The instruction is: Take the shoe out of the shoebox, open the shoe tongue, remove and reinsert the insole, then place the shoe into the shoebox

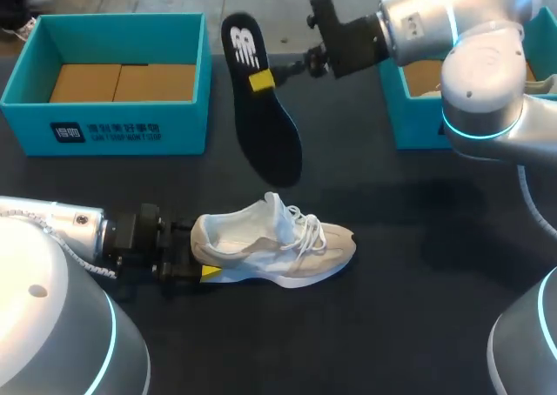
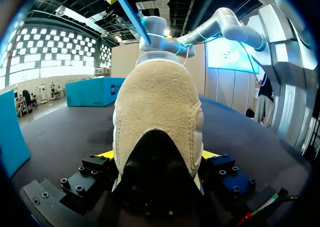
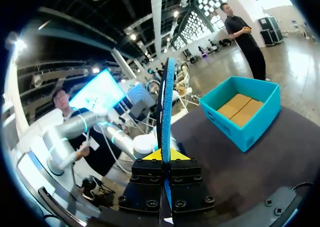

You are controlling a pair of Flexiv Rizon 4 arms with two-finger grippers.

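My left hand [image 1: 193,249] is clamped on the heel of the shoe [image 1: 274,243], which stands on its sole mid-worktop [image 1: 392,325], toe toward the right edge. My right hand [image 1: 264,79] pinches the insole [image 1: 261,125] aloft, beside the shoebox [image 1: 113,132] (far left corner). The insole looks light and floppy, so gripping mid-length suits it. The padded heel seems the shoe's firmest hold.

Middle of the dark counter [image 1: 392,325]: left claw [image 1: 202,270] clamps a white-beige laced sneaker [image 1: 278,243]; right claw [image 1: 262,80] pinches a black foam insole [image 1: 268,130] beyond.
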